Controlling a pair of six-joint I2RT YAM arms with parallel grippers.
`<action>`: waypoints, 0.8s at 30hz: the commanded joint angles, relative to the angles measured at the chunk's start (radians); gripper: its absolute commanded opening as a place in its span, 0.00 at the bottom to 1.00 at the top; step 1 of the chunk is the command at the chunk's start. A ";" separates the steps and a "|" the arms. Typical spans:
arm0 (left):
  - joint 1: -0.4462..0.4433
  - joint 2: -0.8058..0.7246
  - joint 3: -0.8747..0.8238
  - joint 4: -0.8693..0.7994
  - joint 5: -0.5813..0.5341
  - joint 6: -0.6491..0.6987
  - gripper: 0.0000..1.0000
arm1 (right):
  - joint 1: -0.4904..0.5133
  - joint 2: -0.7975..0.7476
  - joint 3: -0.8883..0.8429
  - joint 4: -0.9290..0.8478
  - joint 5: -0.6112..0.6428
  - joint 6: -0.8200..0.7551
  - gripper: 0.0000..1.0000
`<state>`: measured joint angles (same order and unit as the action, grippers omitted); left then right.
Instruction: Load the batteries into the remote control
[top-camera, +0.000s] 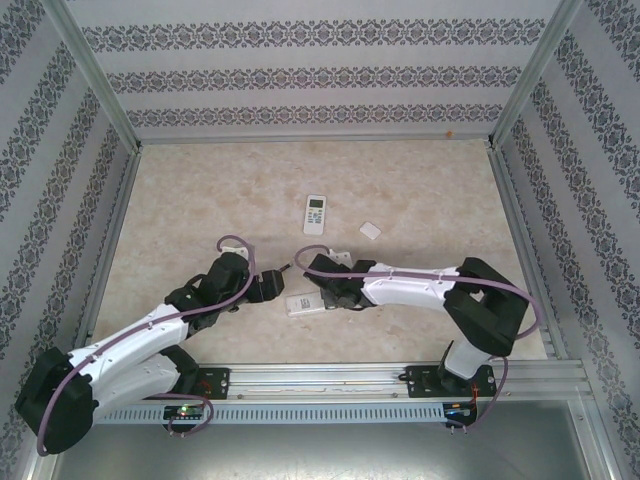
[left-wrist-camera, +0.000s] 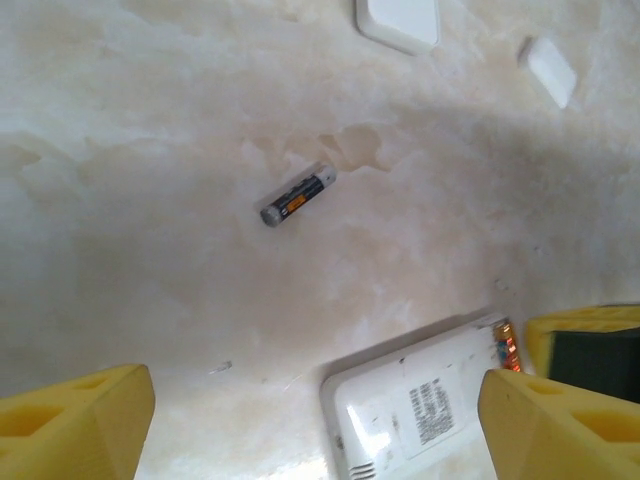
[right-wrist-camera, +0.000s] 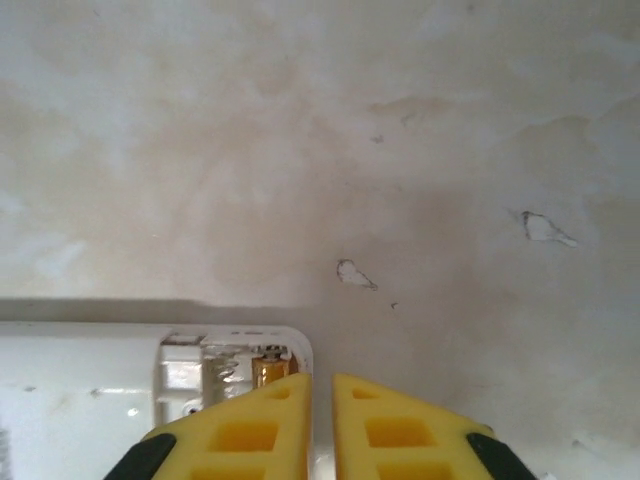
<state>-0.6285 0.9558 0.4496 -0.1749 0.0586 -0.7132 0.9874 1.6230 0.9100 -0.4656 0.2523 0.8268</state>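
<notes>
A white remote control (top-camera: 303, 305) lies face down between both grippers, its back (left-wrist-camera: 420, 410) showing a label. Its battery compartment (right-wrist-camera: 225, 362) is uncovered, and one coppery battery (right-wrist-camera: 268, 367) sits inside at the end (left-wrist-camera: 506, 344). My right gripper (right-wrist-camera: 320, 400) hovers over that end with its yellow fingers almost together and nothing visible between them. A second battery (left-wrist-camera: 298, 195) lies loose on the table ahead of my left gripper (left-wrist-camera: 315, 430), which is open and empty to the left of the remote's other end (top-camera: 272, 287).
Another white remote (top-camera: 316, 213) lies farther back in the middle, with a small white cover (top-camera: 370, 231) to its right; both appear at the top of the left wrist view, remote (left-wrist-camera: 400, 20) and cover (left-wrist-camera: 550, 70). Patterned walls enclose the beige table (top-camera: 200, 200).
</notes>
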 joint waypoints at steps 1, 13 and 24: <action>-0.002 0.048 0.082 -0.107 0.024 0.154 0.80 | -0.012 -0.110 0.009 -0.033 0.021 -0.028 0.20; 0.008 0.661 0.587 -0.340 -0.020 0.592 0.49 | -0.110 -0.428 -0.117 0.002 -0.017 -0.138 0.58; 0.047 0.909 0.769 -0.480 -0.001 0.687 0.36 | -0.154 -0.610 -0.228 0.007 -0.021 -0.094 0.62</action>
<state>-0.5995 1.8610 1.1984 -0.5655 0.0490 -0.0776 0.8459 1.0382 0.7113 -0.4553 0.2340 0.7109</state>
